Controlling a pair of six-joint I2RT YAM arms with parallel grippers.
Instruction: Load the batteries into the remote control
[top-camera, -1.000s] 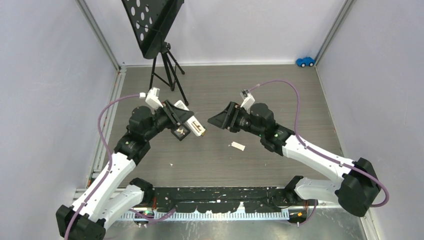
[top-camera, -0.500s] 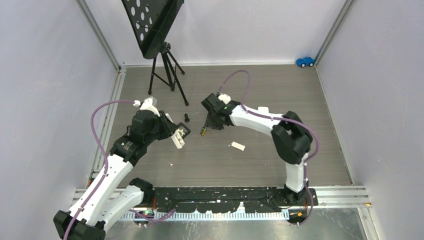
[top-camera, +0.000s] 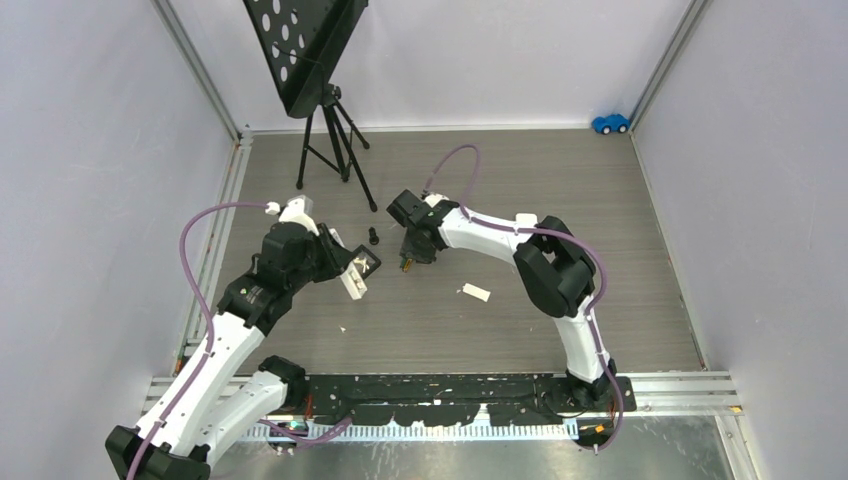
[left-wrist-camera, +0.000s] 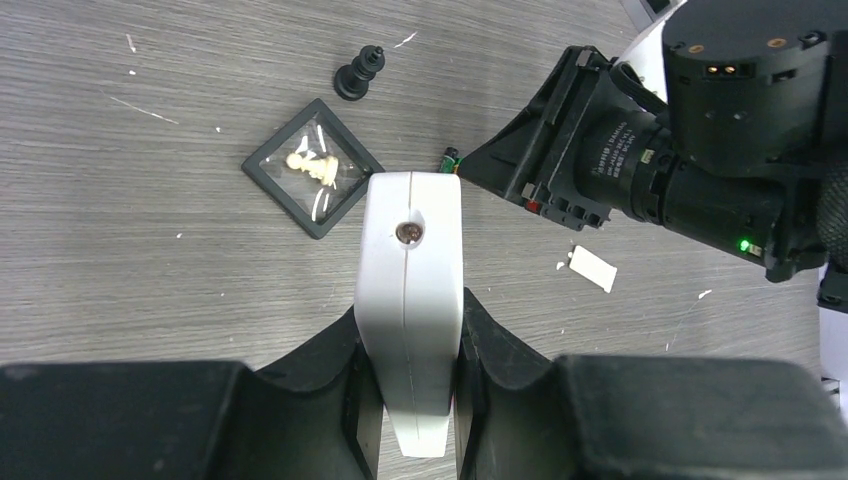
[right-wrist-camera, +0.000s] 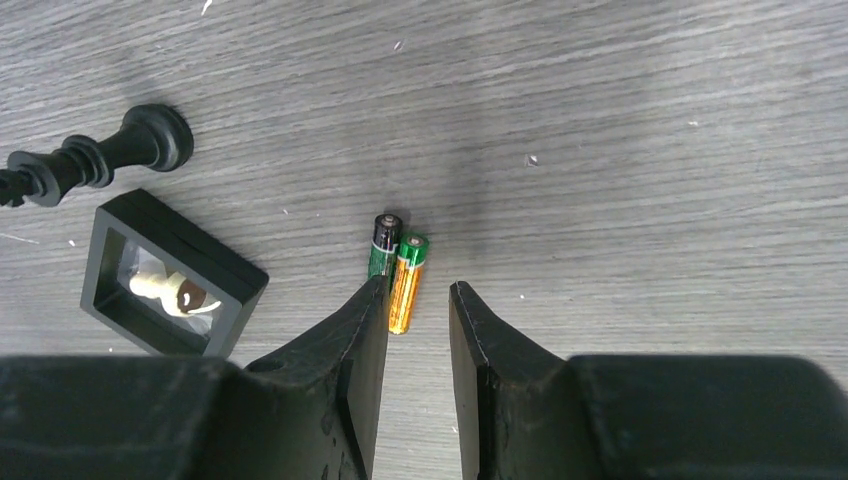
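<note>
Now L pincer (left-wrist-camera: 412, 318) grips remote (left-wrist-camera: 410, 230); batts (right-wrist-camera: 396, 268) by gaping R pincer (right-wrist-camera: 418, 290).

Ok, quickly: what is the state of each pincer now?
Left pincer: closed on the remote control.
Right pincer: slightly open, empty, tips at the batteries.

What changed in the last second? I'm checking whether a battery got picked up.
The right end effector came down, narrowed, and hangs open over the batteries, none gripped. The left end effector turned the remote it holds. The frame and tag stayed put.
</note>
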